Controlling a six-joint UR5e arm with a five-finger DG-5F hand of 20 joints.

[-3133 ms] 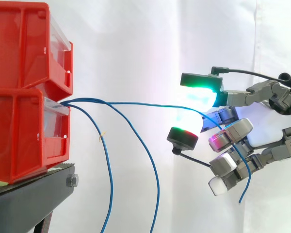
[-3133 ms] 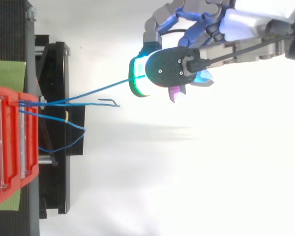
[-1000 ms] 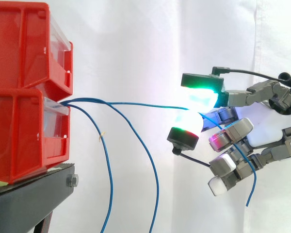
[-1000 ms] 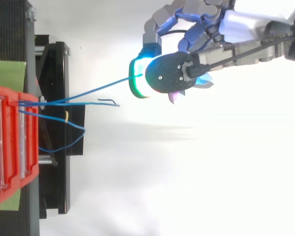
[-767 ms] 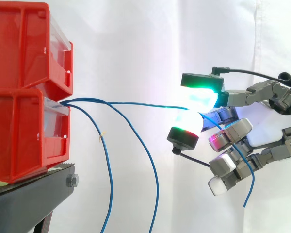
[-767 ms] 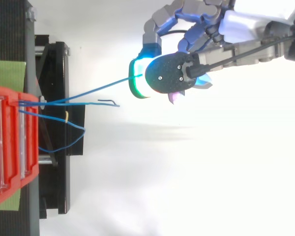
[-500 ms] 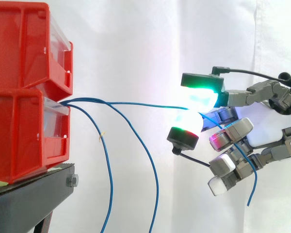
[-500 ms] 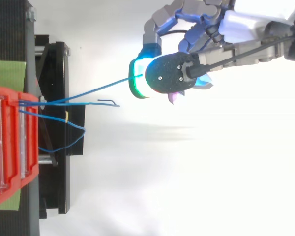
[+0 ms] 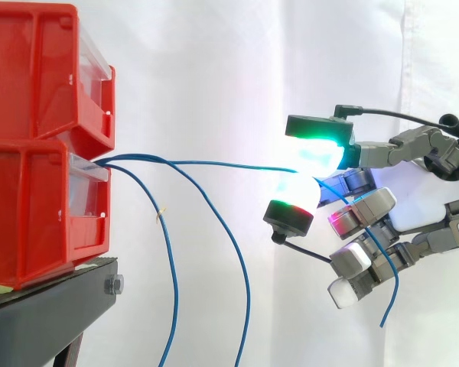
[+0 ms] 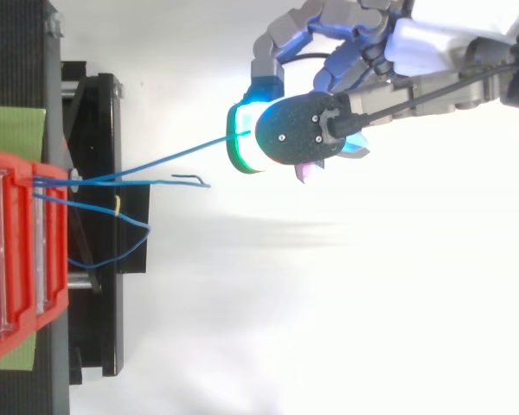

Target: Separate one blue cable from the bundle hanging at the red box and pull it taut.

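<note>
Two red boxes (image 9: pixel 38 145) stand stacked on a black stand at the left; from above they lie at the left edge (image 10: pixel 22 259). Several blue cables come out between them. One blue cable (image 9: pixel 214 163) runs almost level to the right into my hand (image 9: pixel 413 202), pinched between a green-glowing pad (image 9: pixel 315 138) and the white-glowing pad (image 9: pixel 292 200) under it. Its free end (image 9: pixel 389 294) hangs down past the lower fingers. From above this cable (image 10: pixel 169 156) slants up to the hand (image 10: pixel 298 138). Two more blue cables (image 9: pixel 172 290) droop down beside the boxes.
The black stand (image 9: pixel 53 306) carries the boxes, and its frame (image 10: pixel 99 225) shows from above. A white curtain (image 9: pixel 214 69) hangs behind. One loose cable end (image 10: pixel 195 181) pokes out to the right of the stand, below the held cable.
The held cable's free end swings slightly below the fingers. The hand and the stretched cable have barely moved.
</note>
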